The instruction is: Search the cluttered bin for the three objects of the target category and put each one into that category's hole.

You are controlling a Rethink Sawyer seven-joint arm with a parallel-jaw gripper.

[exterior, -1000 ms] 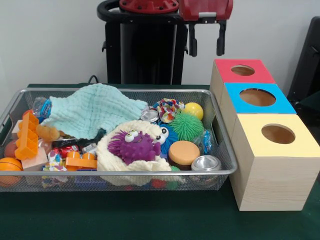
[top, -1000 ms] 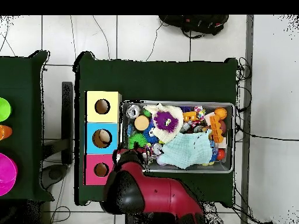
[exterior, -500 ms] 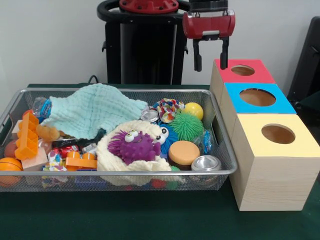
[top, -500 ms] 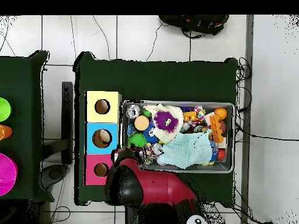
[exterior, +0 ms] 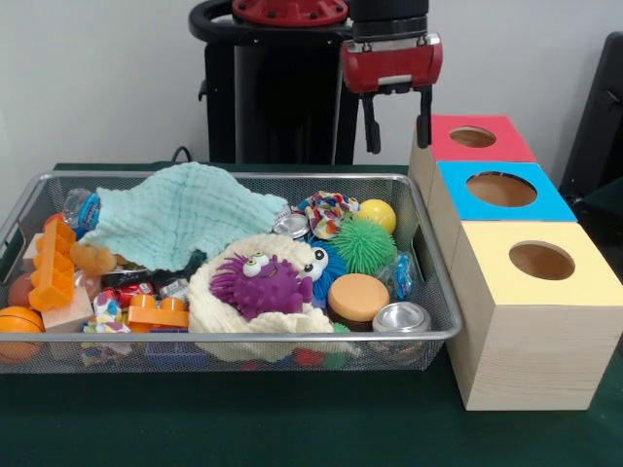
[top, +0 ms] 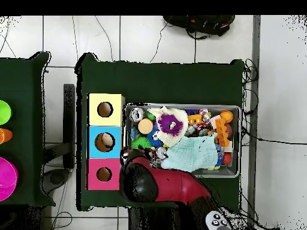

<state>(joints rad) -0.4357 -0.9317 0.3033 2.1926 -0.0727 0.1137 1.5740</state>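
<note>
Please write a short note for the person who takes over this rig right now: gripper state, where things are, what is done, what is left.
Gripper: open, empty, raised above the far right corner of the cluttered bin, beside the red-topped box.
Bin: full of toys and cloths.
Done: cannot confirm; something pale shows inside the blue-topped box hole from overhead.
Left: pick the target objects from the bin and drop them in the matching hole.

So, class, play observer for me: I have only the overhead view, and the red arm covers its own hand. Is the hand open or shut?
Observer: Open. From the front, the hand has its two fingers apart, with nothing between them.
Operator: Is it down in the wire basket?
Observer: No. It hangs well above the wire basket, close to the red-topped box.
Operator: What is the arm hiding in that corner?
Observer: A yellow ball, next to a green spiky ball.
</note>
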